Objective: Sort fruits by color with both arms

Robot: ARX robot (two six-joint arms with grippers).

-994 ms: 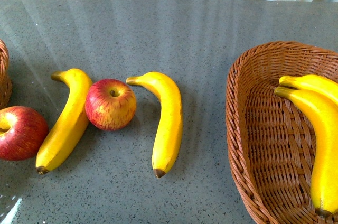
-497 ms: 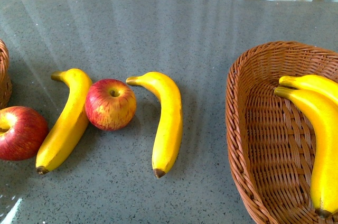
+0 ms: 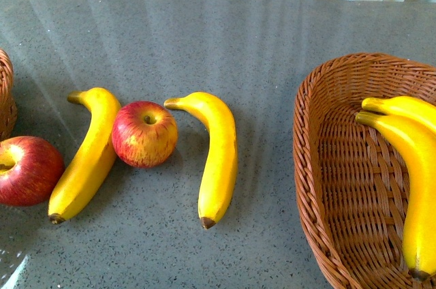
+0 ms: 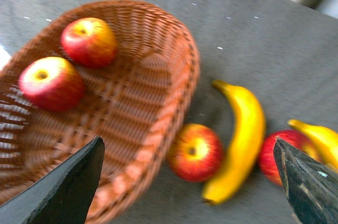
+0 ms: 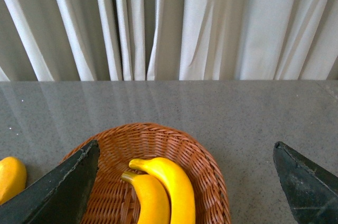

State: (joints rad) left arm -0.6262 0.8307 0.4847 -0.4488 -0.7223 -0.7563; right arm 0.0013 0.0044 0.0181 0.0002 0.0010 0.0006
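Note:
On the grey table lie two bananas (image 3: 88, 156) (image 3: 216, 156), with a yellow-streaked red apple (image 3: 144, 133) between them and a darker apple (image 3: 27, 170) at the far left. My left gripper (image 4: 187, 140) is open and hangs above the gap between the left basket (image 4: 179, 44) and the loose apple (image 4: 195, 151). That basket holds two apples (image 4: 88, 42) (image 4: 50, 82). My right gripper (image 5: 186, 143) is open above the right basket (image 5: 211, 171), which holds two bananas (image 5: 169, 187) (image 5: 150, 200). Neither gripper shows in the front view.
The right wicker basket (image 3: 310, 166) fills the front view's right side, and the left basket's rim (image 3: 5, 98) peeks in at the left edge. White curtains (image 5: 169, 23) hang behind the table's far edge.
The front view has shifted by a few pixels. The fruits on the table lie where they were.

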